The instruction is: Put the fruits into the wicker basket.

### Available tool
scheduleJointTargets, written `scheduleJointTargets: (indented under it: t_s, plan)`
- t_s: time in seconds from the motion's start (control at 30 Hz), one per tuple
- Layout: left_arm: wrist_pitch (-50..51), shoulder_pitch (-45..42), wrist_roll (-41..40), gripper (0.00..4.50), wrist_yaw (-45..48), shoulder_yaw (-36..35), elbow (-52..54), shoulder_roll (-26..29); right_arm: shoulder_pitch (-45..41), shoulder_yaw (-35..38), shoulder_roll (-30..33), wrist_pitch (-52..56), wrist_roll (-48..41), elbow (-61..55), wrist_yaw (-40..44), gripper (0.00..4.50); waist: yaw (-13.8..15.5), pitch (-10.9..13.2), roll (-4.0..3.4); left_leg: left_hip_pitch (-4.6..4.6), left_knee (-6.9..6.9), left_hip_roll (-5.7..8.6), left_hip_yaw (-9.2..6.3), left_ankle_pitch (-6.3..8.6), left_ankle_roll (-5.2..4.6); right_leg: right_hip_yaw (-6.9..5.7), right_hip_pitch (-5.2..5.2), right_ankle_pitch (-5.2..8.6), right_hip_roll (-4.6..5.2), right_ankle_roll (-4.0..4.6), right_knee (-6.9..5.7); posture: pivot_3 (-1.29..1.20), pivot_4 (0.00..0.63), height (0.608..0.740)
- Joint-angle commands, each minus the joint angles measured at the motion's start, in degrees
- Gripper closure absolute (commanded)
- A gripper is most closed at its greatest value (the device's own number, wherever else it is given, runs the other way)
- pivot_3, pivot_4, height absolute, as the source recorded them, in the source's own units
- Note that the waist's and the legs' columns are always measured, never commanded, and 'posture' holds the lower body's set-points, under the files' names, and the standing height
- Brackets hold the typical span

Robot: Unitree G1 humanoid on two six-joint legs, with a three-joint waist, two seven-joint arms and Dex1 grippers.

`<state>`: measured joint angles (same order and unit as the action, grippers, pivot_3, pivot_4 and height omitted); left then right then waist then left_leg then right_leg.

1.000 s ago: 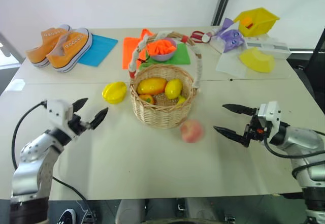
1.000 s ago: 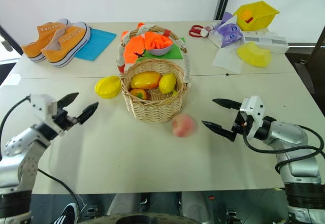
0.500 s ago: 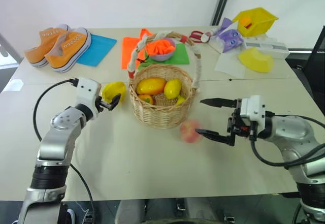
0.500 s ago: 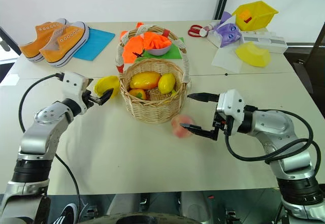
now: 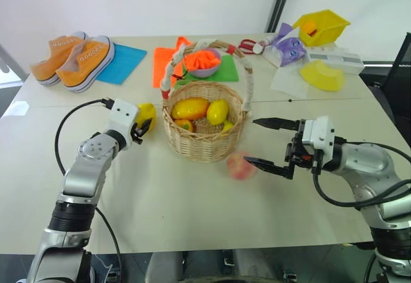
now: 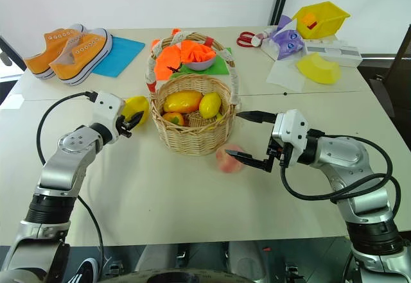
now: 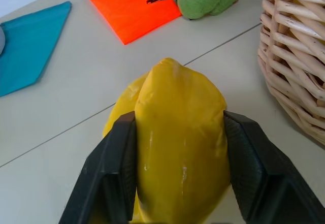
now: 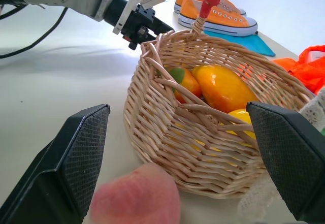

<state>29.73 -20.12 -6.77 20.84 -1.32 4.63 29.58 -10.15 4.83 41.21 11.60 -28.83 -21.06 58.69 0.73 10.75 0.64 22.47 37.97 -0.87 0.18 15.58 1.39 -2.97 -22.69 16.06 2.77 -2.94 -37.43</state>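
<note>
The peach (image 6: 229, 159) lies on the counter (image 6: 180, 199) just in front of the wicker basket (image 6: 192, 124), at the tip of the lower finger of the right gripper (image 6: 247, 140), whose jaws stand wide apart, released, holding nothing; in the right wrist view the peach (image 8: 136, 196) sits low between the two fingers. Left of the basket, the left gripper (image 5: 145, 124) has its jaws clenched on the starfruit (image 7: 177, 142), one black finger pressed to each side of the yellow fruit, close beside the basket wall. Inside the basket lie several yellow and orange toy fruits. Farther back lie a purple bowl (image 5: 205, 65), orange sneakers (image 5: 76, 54) and a yellow bin (image 5: 321, 26). No writing is readable.
</note>
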Motion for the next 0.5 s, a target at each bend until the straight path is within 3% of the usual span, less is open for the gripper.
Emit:
scheduleJointTargets:
  t_s: [0.03, 0.1, 0.23, 0.37, 0.5]
  plan:
    - [-0.3, 0.4, -1.0, 2.61, 0.3, -3.0, 0.4, 0.0, -0.9, 0.9, -0.3, -1.5, 0.1, -0.2, -0.2, 0.0, -0.1, 0.0, 0.0, -0.01, 0.0, 0.0, 0.0, 0.0, 0.0, 0.0, 0.0, 0.0, 0.0, 0.0, -0.01, 0.0, 0.15, 0.74]
    - [0.9, 0.4, -6.7, 2.61, 3.3, -7.2, 2.2, -0.5, -1.0, 1.0, -0.4, -1.7, 0.3, 0.1, -0.3, 0.0, -0.1, 0.0, 0.01, -0.01, 0.0, -0.01, 0.0, 0.0, 0.0, 0.0, -0.01, 0.0, -0.01, 0.0, -0.02, 0.0, 0.15, 0.74]
    - [-3.5, 6.3, -15.7, 2.61, 18.0, -14.5, 8.6, 6.7, -1.4, 1.3, -0.2, -1.7, 0.0, 0.6, 0.0, 0.0, -0.4, 0.0, 0.01, 0.03, -0.03, -0.04, 0.0, 0.0, 0.0, 0.0, -0.08, 0.01, -0.01, 0.01, -0.02, 0.0, 0.15, 0.74]
    - [-0.9, 13.4, -31.2, 2.61, 33.7, -25.0, 14.0, 12.8, -1.7, 1.2, 0.0, -1.7, -0.3, 1.1, 0.7, 0.0, -0.1, 0.0, -0.01, 0.03, -0.04, -0.05, 0.0, -0.01, 0.01, 0.0, -0.09, 0.02, 0.03, 0.05, -0.01, 0.0, 0.15, 0.74]
    - [6.5, 14.5, -43.2, 2.61, 36.2, -31.4, 14.3, 16.5, -2.0, 1.1, 0.2, -1.4, -0.5, 1.9, 1.5, 0.0, 0.2, 0.0, -0.03, 0.03, -0.03, -0.02, 0.0, -0.01, 0.03, 0.0, -0.05, 0.13, 0.14, 0.25, 0.05, 0.0, 0.15, 0.74]
